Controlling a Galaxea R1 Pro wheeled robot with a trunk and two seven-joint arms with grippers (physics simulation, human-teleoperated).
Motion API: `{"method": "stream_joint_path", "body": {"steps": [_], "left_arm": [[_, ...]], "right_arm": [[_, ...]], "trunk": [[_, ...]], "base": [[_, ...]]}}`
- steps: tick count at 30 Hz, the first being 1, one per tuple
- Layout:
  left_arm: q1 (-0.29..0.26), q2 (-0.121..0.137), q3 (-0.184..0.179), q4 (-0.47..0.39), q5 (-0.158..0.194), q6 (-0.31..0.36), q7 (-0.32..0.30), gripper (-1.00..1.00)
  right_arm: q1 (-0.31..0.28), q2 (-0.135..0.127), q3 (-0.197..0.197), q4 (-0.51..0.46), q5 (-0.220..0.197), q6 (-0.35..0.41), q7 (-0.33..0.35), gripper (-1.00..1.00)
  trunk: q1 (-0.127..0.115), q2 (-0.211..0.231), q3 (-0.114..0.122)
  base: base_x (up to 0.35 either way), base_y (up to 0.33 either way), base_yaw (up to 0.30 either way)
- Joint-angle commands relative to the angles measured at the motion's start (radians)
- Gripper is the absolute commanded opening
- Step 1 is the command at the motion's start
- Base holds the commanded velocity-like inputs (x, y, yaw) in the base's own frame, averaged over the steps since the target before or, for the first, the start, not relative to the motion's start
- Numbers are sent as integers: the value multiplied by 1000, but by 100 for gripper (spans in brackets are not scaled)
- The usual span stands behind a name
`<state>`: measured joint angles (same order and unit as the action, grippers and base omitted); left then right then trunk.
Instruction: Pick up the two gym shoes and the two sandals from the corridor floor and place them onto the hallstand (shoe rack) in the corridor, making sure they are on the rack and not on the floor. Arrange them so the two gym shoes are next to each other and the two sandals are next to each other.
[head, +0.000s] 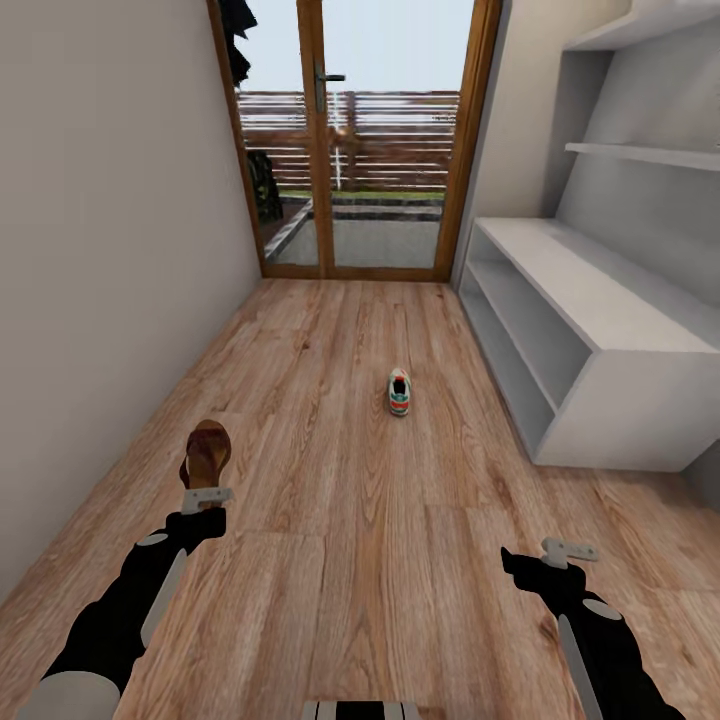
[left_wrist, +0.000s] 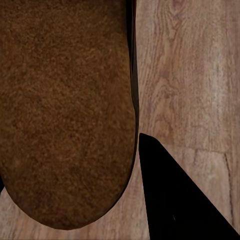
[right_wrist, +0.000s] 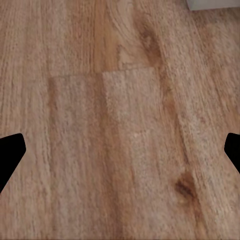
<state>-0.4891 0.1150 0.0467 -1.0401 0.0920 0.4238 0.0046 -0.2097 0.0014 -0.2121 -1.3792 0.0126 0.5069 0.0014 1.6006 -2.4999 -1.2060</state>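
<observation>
A dark-brown sandal (head: 207, 455) sticks up from the tip of my left gripper (head: 205, 496), which is shut on it above the corridor floor (head: 360, 560). In the left wrist view the sandal's brown surface (left_wrist: 65, 110) is very close and covers one finger; the other dark finger (left_wrist: 170, 200) lies beside it. One gym shoe (head: 399, 391), white with green and a red heel, lies on the floor mid-corridor, heel toward me. My right gripper (head: 566, 551) hangs open over bare planks, its fingertips (right_wrist: 10, 152) wide apart. The white hallstand (head: 600, 340) stands along the right wall.
A wood-framed glass door (head: 350, 140) closes the far end of the corridor. A plain wall (head: 100, 250) runs along the left. The hallstand's bench top, open shelves and floating shelves (head: 650, 155) hold nothing visible.
</observation>
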Motion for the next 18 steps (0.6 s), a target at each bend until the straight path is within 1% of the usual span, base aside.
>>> {"method": "stream_joint_path", "body": {"steps": [1, 5, 13, 14, 18], "left_arm": [[0, 0, 1, -1, 6, 7, -2, -100], [0, 0, 0, -2, 6, 7, -2, -100], [0, 0, 0, -3, 6, 6, -2, -100], [0, 0, 1, -3, 6, 6, -2, -100], [0, 0, 1, -3, 6, 6, -3, -100]], "right_arm": [[0, 0, 0, -1, 1, 5, 0, 100], [0, 0, -1, -1, 1, 5, 0, 100], [0, 0, -1, -1, 1, 5, 0, 100], [0, 0, -1, -1, 1, 5, 0, 100], [0, 0, -1, -1, 1, 5, 0, 100]], "trunk": [[0, 0, -1], [0, 0, 0], [0, 0, 8], [-1, 0, 14], [-16, 28, 33]], "base": [[52, 20, 0], [117, 100, 0], [10, 10, 0], [0, 0, 0], [0, 0, 0]]}}
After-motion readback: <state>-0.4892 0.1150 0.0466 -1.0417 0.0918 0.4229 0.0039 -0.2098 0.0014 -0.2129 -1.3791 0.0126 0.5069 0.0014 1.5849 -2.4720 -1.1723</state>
